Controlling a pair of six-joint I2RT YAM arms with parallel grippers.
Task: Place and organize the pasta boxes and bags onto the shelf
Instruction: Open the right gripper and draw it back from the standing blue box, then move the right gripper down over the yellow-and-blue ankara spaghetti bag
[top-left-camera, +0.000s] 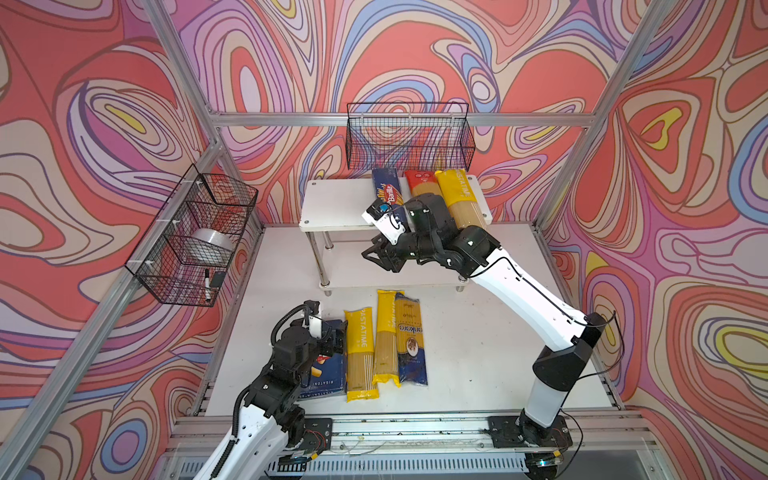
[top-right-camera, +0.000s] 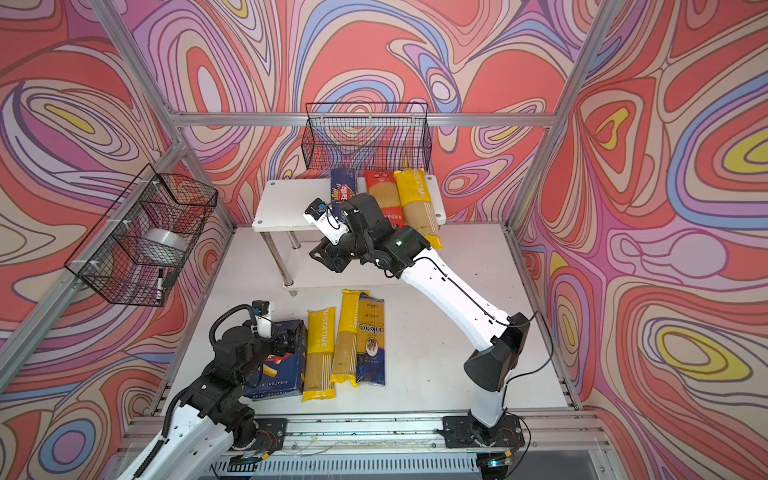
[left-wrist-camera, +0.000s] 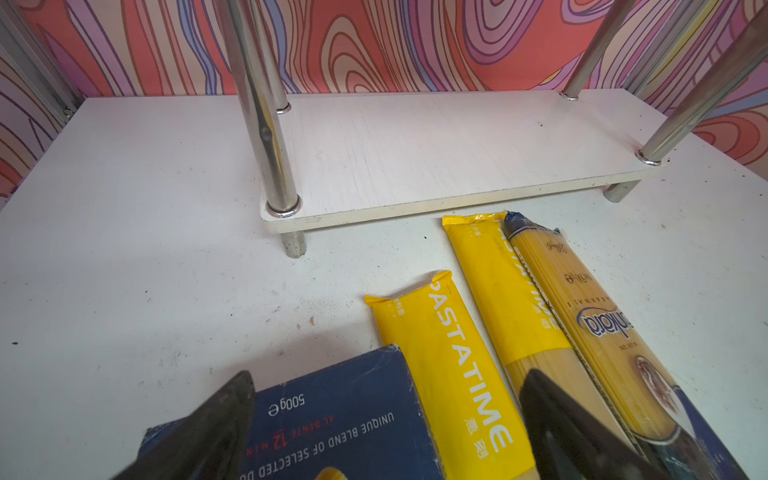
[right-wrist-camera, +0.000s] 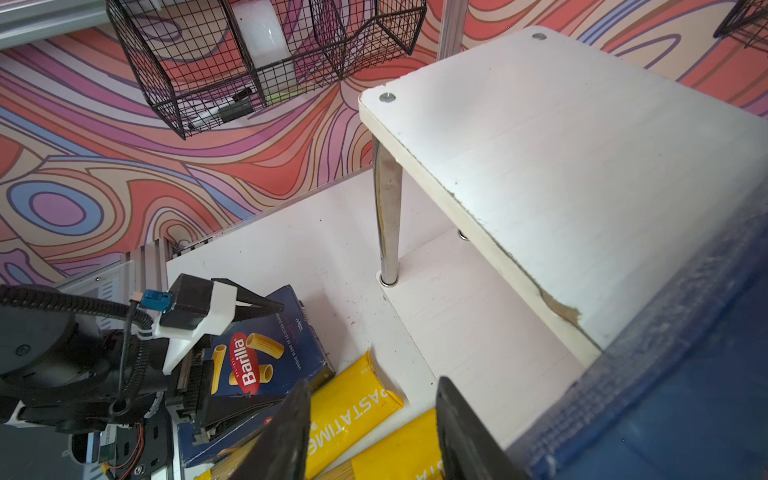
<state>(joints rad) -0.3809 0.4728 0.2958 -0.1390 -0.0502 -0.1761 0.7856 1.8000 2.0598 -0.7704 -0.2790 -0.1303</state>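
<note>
One red bag (top-left-camera: 419, 183), top views only

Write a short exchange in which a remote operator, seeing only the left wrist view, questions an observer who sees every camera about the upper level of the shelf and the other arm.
Operator: I see only the bottom of the shelf. What lies up top?
Observer: On the top board three packs lie side by side: the narrow Barilla box, the red bag and a yellow bag.
Operator: Where is the right pincer?
Observer: The right pincer hangs in front of the shelf, open and holding nothing.
</note>
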